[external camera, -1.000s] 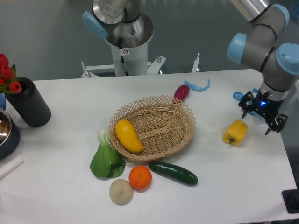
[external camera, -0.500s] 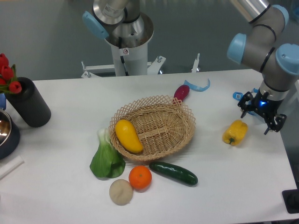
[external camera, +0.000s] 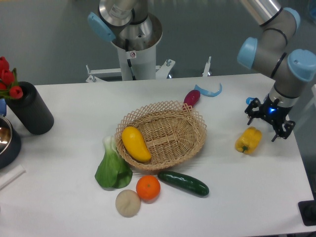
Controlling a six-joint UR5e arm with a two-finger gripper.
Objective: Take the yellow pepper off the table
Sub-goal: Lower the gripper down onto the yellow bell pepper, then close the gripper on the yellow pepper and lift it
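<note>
The yellow pepper (external camera: 248,139) lies on its side on the white table (external camera: 256,187), right of the basket, its green stem pointing down-left. My gripper (external camera: 264,123) hangs just above and to the right of it, fingers spread and pointing down, with nothing between them. It is not touching the pepper.
A wicker basket (external camera: 163,134) at the middle holds a smooth yellow mango-like fruit (external camera: 135,143). A cucumber (external camera: 183,182), orange (external camera: 148,188), beige round (external camera: 128,203) and bok choy (external camera: 113,168) lie in front. A purple vegetable (external camera: 191,98) and blue clip (external camera: 209,91) lie behind. A black cylinder (external camera: 30,108) stands far left.
My gripper has shifted a little to the left and down, coming closer over the yellow pepper. The pepper and the other things have not moved.
</note>
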